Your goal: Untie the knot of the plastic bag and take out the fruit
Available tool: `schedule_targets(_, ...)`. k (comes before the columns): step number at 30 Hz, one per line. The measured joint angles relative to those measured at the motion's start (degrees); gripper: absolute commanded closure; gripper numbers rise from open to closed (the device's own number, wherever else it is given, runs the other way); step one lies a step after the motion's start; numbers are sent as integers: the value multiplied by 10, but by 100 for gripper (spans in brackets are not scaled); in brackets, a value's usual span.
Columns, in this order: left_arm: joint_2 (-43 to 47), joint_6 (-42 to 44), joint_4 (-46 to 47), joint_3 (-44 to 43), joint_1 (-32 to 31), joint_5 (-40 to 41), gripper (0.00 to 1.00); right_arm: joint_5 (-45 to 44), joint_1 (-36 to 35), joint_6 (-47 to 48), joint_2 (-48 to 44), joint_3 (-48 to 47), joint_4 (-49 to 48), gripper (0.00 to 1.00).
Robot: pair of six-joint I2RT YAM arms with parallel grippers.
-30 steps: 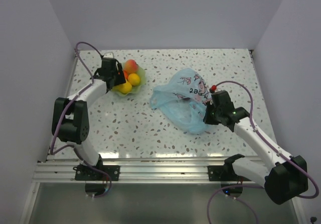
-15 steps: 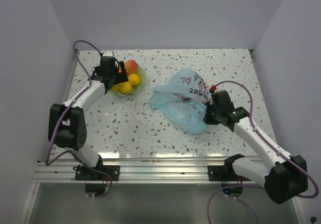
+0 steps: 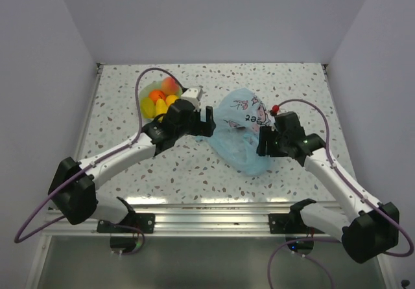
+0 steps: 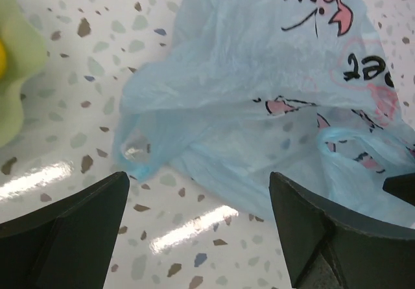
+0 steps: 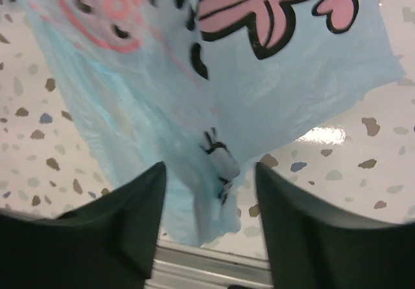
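Upper left of top view: the fruit (image 3: pixel 160 99) sits piled in a green bowl (image 4: pixel 18 62) on the worktop (image 3: pixel 162 166). Centre: the left gripper (image 3: pixel 209 118) is just beside the plastic bag (image 3: pixel 241 124), jaws released, wide apart, nothing between. The bag lies crumpled centre-right, one handle loop (image 4: pixel 334 143) loose. The right gripper (image 3: pixel 262 141) is at the bag's lower right edge, jaws spread, film between them, unpinched.
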State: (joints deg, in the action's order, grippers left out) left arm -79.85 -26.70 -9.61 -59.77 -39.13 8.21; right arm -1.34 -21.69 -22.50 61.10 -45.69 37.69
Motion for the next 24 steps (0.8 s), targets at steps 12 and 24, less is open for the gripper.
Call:
schedule_targets(12, 0, -53, 24, 57, -78, 0, 6, 37, -30, 105, 92, -288, 82, 1)
schedule_targets(24, -37, -74, 114, 97, -128, -5, 6, -63, -71, 191, 320, -383, 93, 1)
